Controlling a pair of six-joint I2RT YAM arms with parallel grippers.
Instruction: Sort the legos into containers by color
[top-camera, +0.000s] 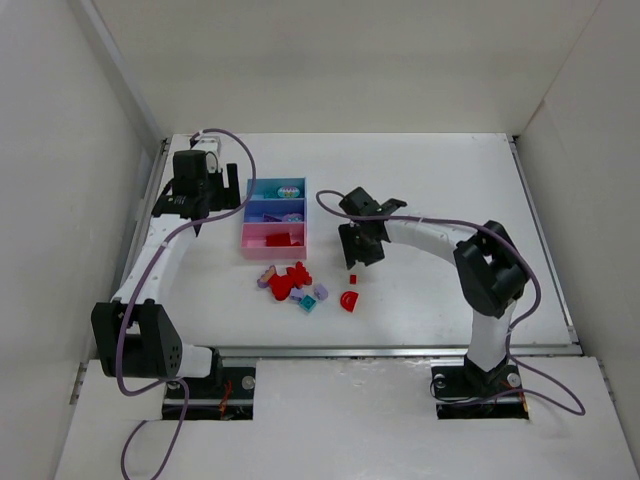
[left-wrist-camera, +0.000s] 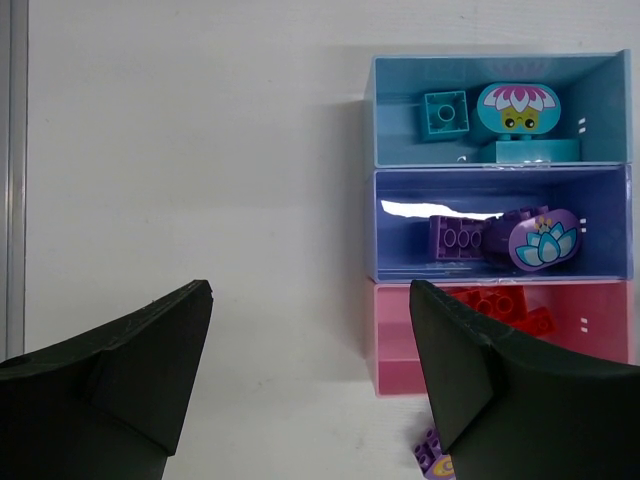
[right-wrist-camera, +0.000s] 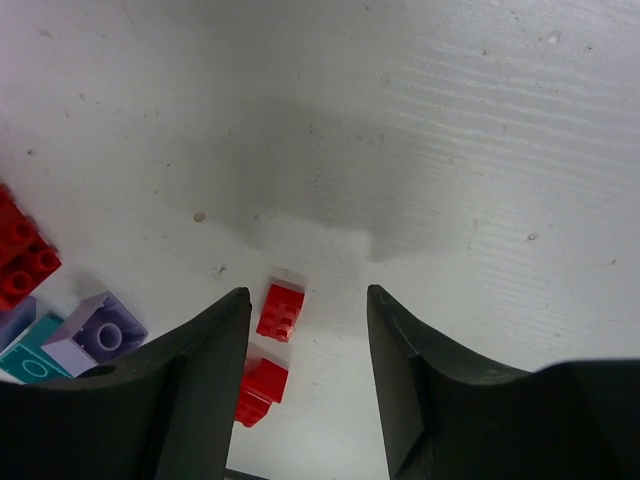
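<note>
Presently, my left gripper (left-wrist-camera: 310, 300) hangs above the bare white table (top-camera: 450, 180) just to the left of the containers (top-camera: 252, 212), its jaws set wide apart and holding nothing. In the left wrist view the three joined trays stand in a column. The light blue tray (left-wrist-camera: 600, 100) holds a teal brick (left-wrist-camera: 444, 110) and a teal flower-printed piece (left-wrist-camera: 520, 110). The purple-blue tray (left-wrist-camera: 410, 250) holds purple bricks (left-wrist-camera: 460, 238). The pink tray (left-wrist-camera: 390, 360) holds red bricks (left-wrist-camera: 495, 300), partly hidden behind my right-hand finger. My right gripper (right-wrist-camera: 308, 300) is poised over the table to the right of the trays, jaws parted to a moderate gap and clasping nothing. A small red brick (right-wrist-camera: 281, 311) lies on the table in line with that gap, touching neither finger. A second red piece (right-wrist-camera: 260, 390) lies just beside it, part hidden by the left-hand finger. The unsorted legos (top-camera: 290, 283) lie in a loose cluster on the table in front of the pink tray: mostly red, with a lilac brick (right-wrist-camera: 100, 335) and a teal brick (right-wrist-camera: 25, 355) at the edge of the pile. A red arch piece (top-camera: 348, 300) sits slightly apart to the right of the cluster.
</note>
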